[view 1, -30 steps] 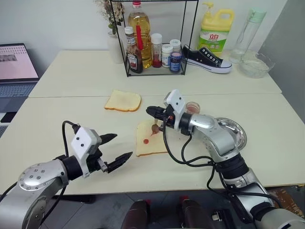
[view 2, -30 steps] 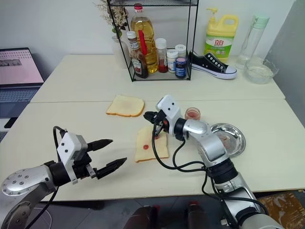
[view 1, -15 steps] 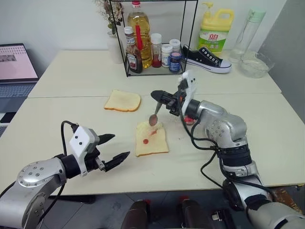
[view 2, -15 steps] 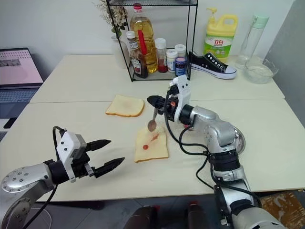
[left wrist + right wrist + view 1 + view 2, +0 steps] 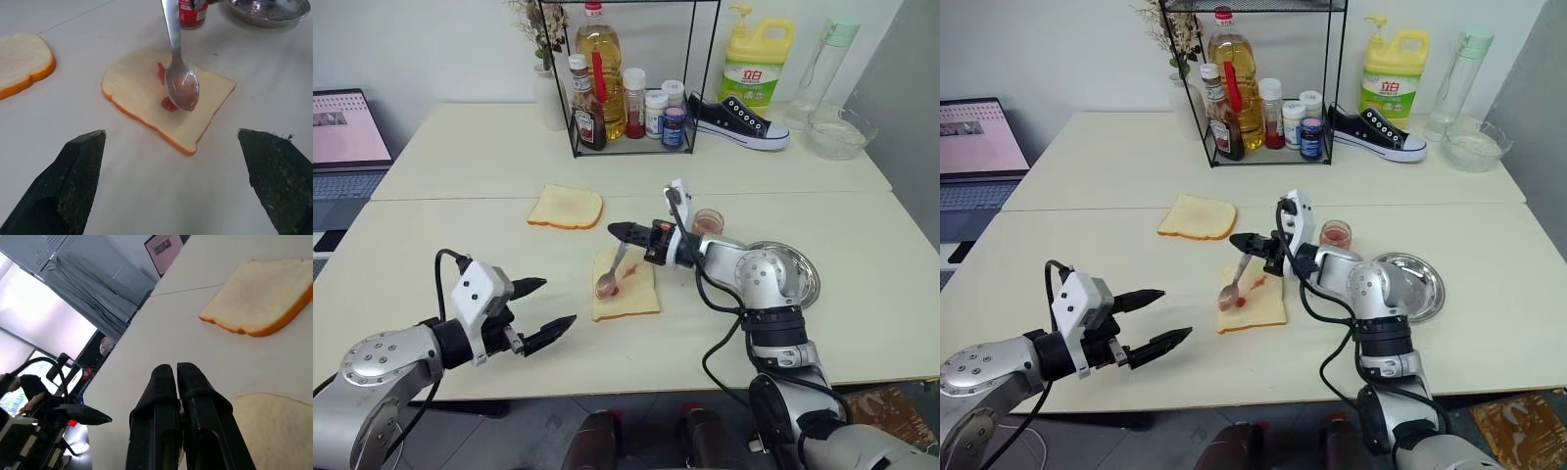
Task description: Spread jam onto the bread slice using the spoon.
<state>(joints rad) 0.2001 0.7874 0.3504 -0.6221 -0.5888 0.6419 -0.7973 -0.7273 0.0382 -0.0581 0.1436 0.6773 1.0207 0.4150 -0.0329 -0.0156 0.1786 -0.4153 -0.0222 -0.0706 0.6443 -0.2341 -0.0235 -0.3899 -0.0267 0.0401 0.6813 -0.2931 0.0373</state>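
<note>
Right gripper (image 5: 619, 231) clamped on small shiny silver spoon (image 5: 607, 284), so drag bowl flat from the red jam smear (image 5: 616, 290) toward 6 o'clock across squarish pale-tan bread slice (image 5: 636, 294).

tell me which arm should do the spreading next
The right. Its pincer is shut on the spoon, whose bowl hangs over the bread slice by the red jam smear. The left pincer is open, holds nothing and sits off to the side of the bread.
</note>
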